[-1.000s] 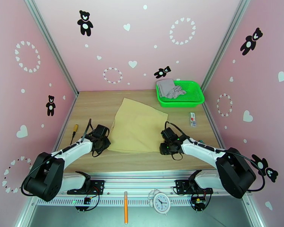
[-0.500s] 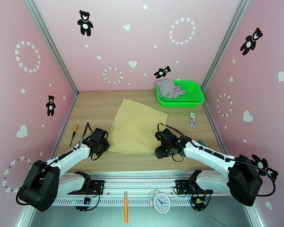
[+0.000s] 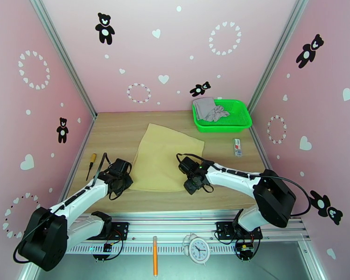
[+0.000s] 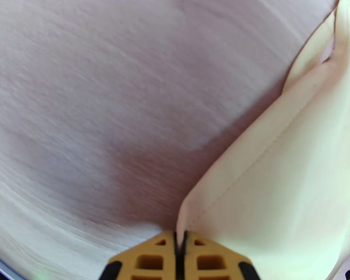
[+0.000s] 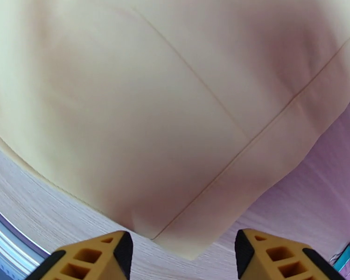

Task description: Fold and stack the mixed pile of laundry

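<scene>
The tan-beige cloth (image 3: 168, 155) lies spread flat on the wooden table (image 3: 114, 131). My left gripper (image 3: 121, 181) sits at its near-left corner. In the left wrist view the yellow fingers (image 4: 151, 260) of this gripper (image 4: 179, 235) are pressed together with the edge of the cloth (image 4: 277, 183) pinched between them. My right gripper (image 3: 192, 184) hovers at the near-right corner. In the right wrist view it (image 5: 182, 239) stands open, its fingertips apart on either side of the corner of the cloth (image 5: 151, 113) below. The pale grey-lilac garment (image 3: 209, 109) lies crumpled in the green basket (image 3: 242, 118).
The green basket stands at the back right corner. A small white item (image 3: 238, 146) lies on the table near the right wall. A yellow-handled screwdriver (image 3: 91, 163) lies by the left wall. A clock (image 3: 198, 250) and an orange pen (image 3: 155, 262) rest in front of the arm bases.
My right gripper has opened and slid left along the near edge. The cloth's right side has barely moved. The left gripper has drawn slightly nearer, still shut.
</scene>
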Motion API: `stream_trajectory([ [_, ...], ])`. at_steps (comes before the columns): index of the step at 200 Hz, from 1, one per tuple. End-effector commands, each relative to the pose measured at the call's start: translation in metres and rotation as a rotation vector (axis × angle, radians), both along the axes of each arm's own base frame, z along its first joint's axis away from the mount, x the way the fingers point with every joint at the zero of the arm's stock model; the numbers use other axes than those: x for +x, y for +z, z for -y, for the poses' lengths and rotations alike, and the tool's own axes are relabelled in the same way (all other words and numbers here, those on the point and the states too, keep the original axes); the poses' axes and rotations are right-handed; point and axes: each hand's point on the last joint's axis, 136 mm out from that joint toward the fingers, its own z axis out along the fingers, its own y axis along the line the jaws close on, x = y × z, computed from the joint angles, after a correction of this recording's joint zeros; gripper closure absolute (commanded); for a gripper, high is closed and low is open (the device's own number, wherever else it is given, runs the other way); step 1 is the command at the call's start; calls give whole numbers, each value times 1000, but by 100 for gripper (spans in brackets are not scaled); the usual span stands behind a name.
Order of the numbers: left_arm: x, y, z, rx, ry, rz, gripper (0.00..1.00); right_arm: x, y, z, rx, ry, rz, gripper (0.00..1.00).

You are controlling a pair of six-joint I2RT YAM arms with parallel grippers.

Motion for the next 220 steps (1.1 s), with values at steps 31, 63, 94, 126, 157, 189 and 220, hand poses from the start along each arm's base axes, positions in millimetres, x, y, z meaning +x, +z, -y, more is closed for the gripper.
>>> stream_trajectory([
  [31,33,24,-8,98,1,35,100,-9,6,-22,-95,324,-11,32],
  [63,43,27,-5,102,-12,38,100,-15,4,-15,-181,539,20,30],
  [94,44,25,0,77,-18,43,100,-17,-3,-3,-216,555,25,29],
  [126,43,26,-1,75,-19,43,100,-8,-21,-6,-256,542,30,30],
  [157,42,27,-1,75,-16,44,100,-5,-40,-7,-265,525,35,33],
  [189,40,26,-2,73,-15,41,100,-1,-49,1,-329,522,43,57],
  [220,37,27,-2,67,-12,45,100,2,-50,1,-339,516,46,87],
])
